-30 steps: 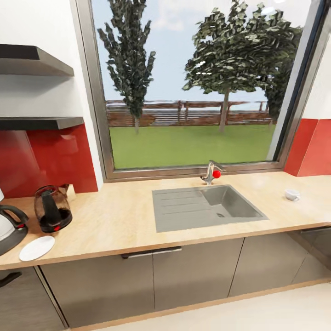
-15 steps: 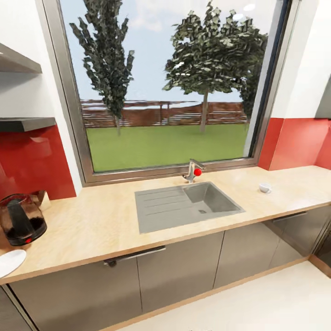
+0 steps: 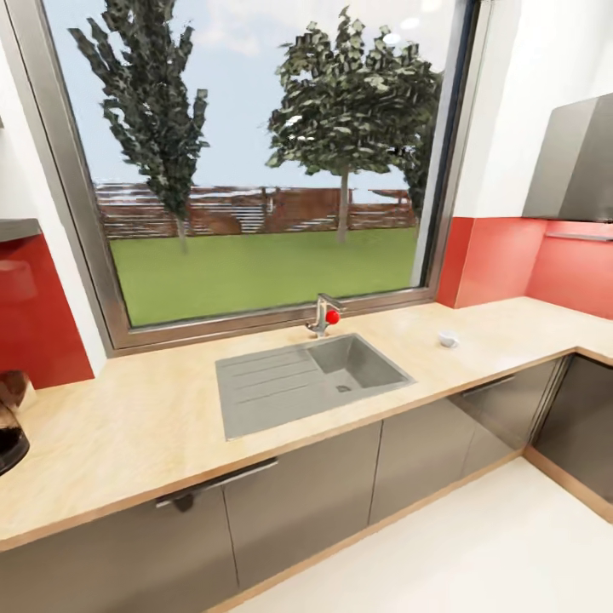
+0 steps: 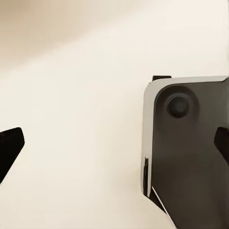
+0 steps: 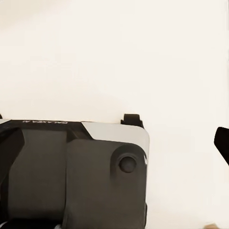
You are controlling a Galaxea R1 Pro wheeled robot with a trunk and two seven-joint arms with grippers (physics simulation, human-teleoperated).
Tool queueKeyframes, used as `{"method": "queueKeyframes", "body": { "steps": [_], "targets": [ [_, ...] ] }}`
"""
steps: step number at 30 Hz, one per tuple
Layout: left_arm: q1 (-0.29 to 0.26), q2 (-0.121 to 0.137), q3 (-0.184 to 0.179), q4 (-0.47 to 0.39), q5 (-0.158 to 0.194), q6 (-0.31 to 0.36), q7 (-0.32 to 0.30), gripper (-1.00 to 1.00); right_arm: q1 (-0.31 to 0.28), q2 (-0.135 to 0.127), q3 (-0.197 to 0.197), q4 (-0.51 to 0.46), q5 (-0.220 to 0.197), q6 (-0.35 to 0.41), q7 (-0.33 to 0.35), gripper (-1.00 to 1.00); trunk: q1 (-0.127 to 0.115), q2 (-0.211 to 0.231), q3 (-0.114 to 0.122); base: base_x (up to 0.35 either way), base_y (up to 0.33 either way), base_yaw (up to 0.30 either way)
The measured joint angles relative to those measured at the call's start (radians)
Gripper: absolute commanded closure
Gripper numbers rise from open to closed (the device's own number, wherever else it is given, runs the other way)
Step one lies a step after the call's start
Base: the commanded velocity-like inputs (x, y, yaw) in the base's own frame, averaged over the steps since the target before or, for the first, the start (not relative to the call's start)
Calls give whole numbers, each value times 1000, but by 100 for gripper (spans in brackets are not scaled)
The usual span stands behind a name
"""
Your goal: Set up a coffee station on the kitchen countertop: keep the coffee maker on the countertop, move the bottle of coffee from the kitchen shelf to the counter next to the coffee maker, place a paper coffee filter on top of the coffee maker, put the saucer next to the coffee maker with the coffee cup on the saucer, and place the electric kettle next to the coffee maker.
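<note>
Mirrored "GALAXEA" on robot base (image 5: 43,122).

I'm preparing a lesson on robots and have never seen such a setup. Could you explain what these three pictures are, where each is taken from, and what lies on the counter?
These are simulator renders from a wheeled robot with two arms. The large picture comes from its head camera, looking over a kitchen countertop with a grey sink and a tap below a window. A tiny white coffee cup stands on the counter beyond the sink, and the dark electric kettle peeks in at the other edge. The two small pictures come from cameras near each gripper. Both look down at the pale floor and the robot's own base. The left gripper and right gripper are open and hold nothing.
</note>
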Motion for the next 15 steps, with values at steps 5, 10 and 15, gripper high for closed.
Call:
{"method": "queueKeyframes", "body": {
  "steps": [5, 10, 15],
  "targets": [
    [0, 0, 0, 0, 0, 0, 0, -100, 0, 0, 1, 0, 0, 0, -1, -100, 0, 0, 0, 238, 0, -266],
    [0, 3, -1, 1, -1, 1, 0, -100, 0, 4, 2, -1, 1, 0, 0, -100, 0, 0, 0, 312, 0, -266],
    [1, 5, -1, 1, -2, 3, 6, -100, 0, 6, 3, -1, 2, 1, 1, -100, 0, 0, 1, 323, 0, -267]
  ]
}}
